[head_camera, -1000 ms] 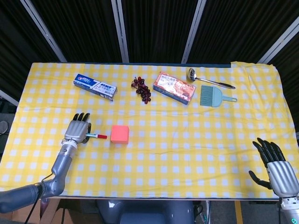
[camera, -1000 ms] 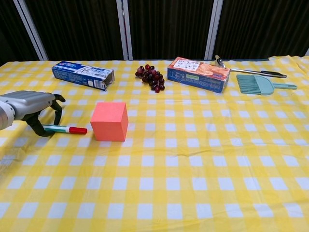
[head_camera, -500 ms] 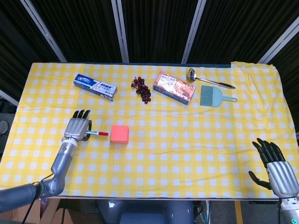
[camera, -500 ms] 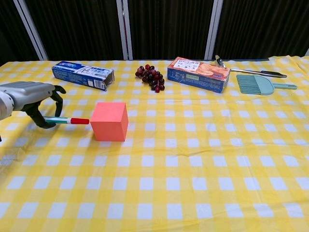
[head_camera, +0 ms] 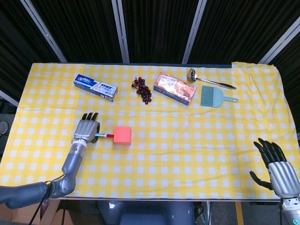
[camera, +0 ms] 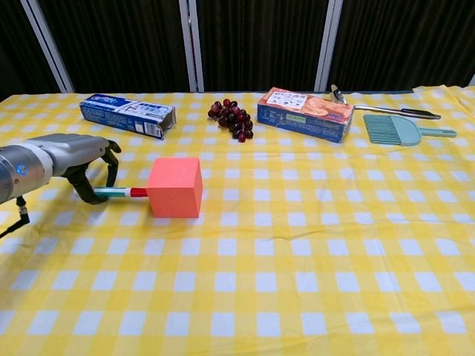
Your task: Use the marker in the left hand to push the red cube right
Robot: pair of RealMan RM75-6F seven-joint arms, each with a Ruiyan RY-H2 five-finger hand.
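Only head view shows right hand (head_camera: 277,171) — left hand (head_camera: 87,130) grips marker (head_camera: 104,136).

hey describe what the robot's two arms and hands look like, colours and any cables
The left hand has a silver-grey metal back and black fingers on a smooth grey arm, with a thin dark cable near its lower end. The right hand looks the same: silver-grey shell, black fingers. No sleeves; markings are too small to tell.
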